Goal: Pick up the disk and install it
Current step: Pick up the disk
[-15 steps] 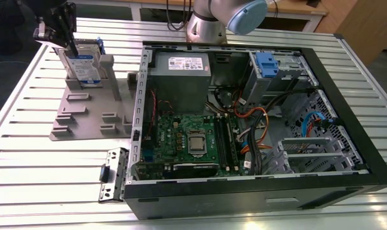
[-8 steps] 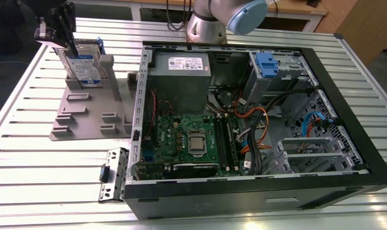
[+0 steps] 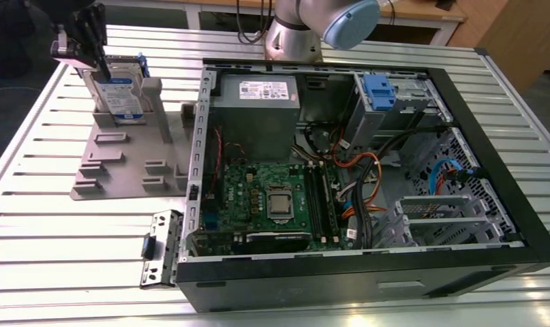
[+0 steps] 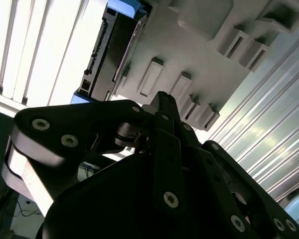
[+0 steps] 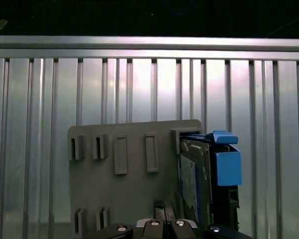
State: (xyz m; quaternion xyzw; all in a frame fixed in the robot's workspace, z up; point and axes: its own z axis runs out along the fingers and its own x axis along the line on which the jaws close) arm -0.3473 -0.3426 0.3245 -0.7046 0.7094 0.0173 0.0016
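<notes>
- Evidently the end effector (image 5: 163, 208) was clenched on nothing, hanging above the grey holder (image 5: 124, 189).
- The disk (image 5: 197, 174) stood on edge in the holder's end slot, just beside the end effector rather than between its jaws, long axis upright.

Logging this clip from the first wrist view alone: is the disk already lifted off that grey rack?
Observer: No. In the exterior view the disk stands upright in the grey rack, with the hand close above its top.
Operator: Is the hand gripping it?
Observer: The second wrist view shows its fingers shut together, nothing between them.
Operator: Where's the computer?
Observer: The open case lies on the exterior view's right of the rack.
</notes>
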